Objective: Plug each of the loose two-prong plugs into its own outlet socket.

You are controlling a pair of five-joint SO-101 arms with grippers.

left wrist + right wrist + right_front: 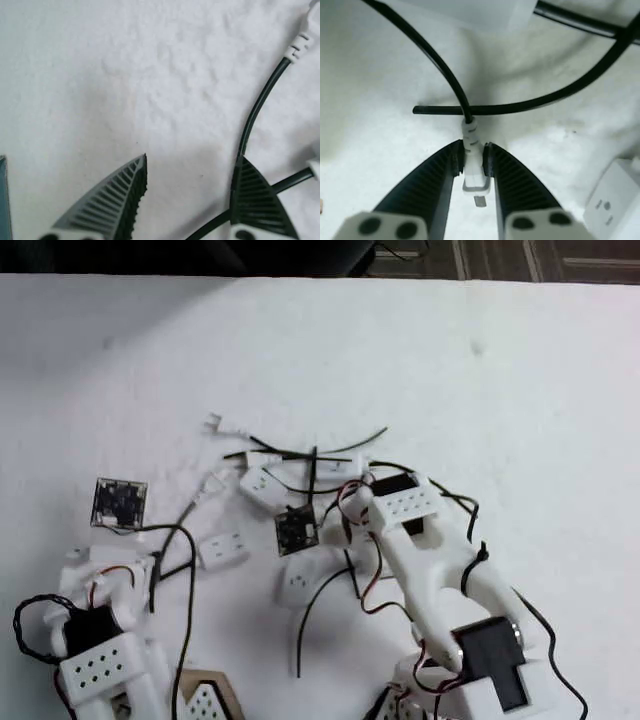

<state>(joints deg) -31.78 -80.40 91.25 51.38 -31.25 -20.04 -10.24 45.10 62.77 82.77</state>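
My right gripper point(472, 146) is shut on a white two-prong plug point(475, 172), whose black cable point(438, 60) curves away over the table. A white outlet socket point(614, 201) lies close beside it. In the high view this gripper point(342, 504) sits mid-table among white outlet sockets point(300, 585), point(262, 485), point(222, 550). My left gripper point(192, 159) is open low over bare table, with a black cable point(257, 107) running past one finger point(252, 192) to a white plug end point(299, 42). In the high view it point(150, 572) is at the lower left.
Two small black circuit boards point(120, 502), point(296, 530) are my wrist cameras above the white table. Loose white plugs point(213, 422), point(215, 483) and tangled black cables point(310, 455) spread across the middle. Another white socket point(340, 465) sits behind. The far half of the table point(450, 350) is bare.
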